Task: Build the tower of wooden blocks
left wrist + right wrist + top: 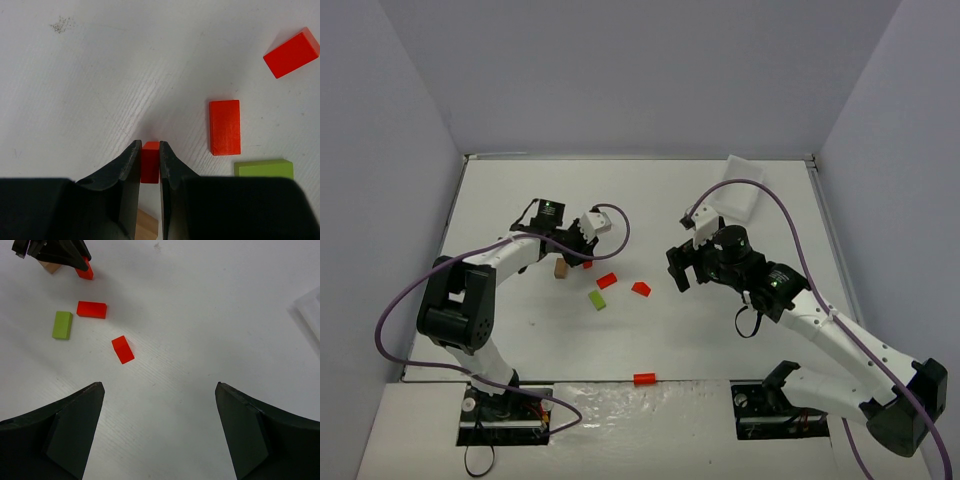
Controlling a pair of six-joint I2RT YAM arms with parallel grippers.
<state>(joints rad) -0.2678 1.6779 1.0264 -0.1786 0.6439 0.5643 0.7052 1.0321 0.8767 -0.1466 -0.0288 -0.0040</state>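
No wood block tower is in view; the blocks lie apart on the white table. My left gripper (pixel 149 150) is shut on a small red block (pixel 150 161), low at the table surface, seen from above at the red block (pixel 587 264). A tan block (pixel 146 226) sits just behind the fingers. To the right lie a flat red block (pixel 224 127), a lime green block (pixel 263 168) and another red block (pixel 291 52). My right gripper (pixel 160 390) stands wide open and empty over bare table, well right of the nearest red block (pixel 122 349).
A white rectangular tray (pixel 740 200) lies at the back right. One more red block (pixel 644 379) rests near the table's front edge between the arm bases. Grey walls close in the table on three sides.
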